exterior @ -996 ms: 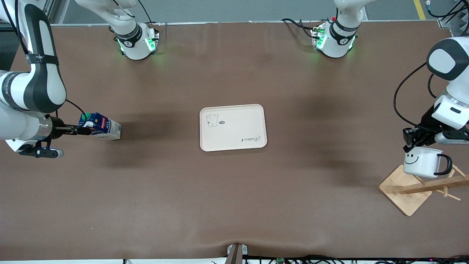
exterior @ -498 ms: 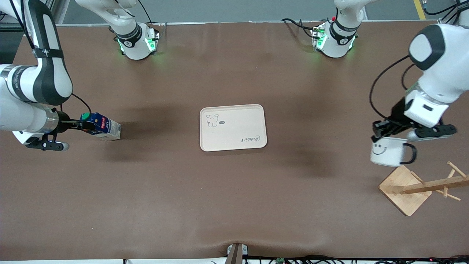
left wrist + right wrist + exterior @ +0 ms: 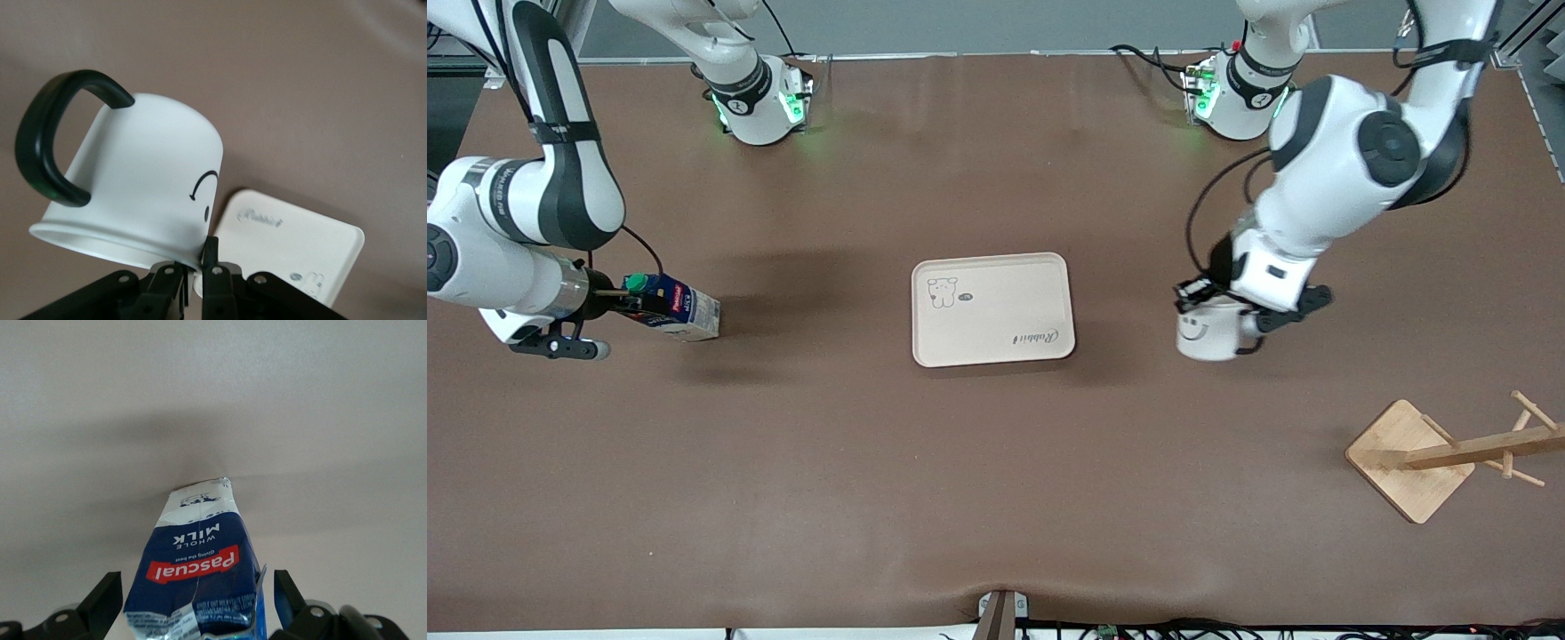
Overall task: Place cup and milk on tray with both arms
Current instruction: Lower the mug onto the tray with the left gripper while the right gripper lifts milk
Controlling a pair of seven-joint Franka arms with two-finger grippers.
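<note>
Progress: 0 of 2 items placed. The flat cream-beige rectangular tray lies mid-surface with nothing on it.

The left end effector is pinched tight on the rim of the small white mug with black smiley face and black handle. It holds the mug in the air over bare brown surface, toward the left arm's end from the tray and near its edge. Judged: carry underway, set-down left.

The right end effector has its fingers spread wide on either side of the small dark blue milk carton with green cap; no squeeze visible. The carton sits on the surface toward the right arm's end, well apart from the tray. Left: grasp, lift, carry, place.

The wooden square-based rack stands toward the left arm's end, nearer the camera.

Writing: carton reads "Pascual", "WHOLE MILK"; tray has cursive "Rabbit" plus a rabbit drawing.
</note>
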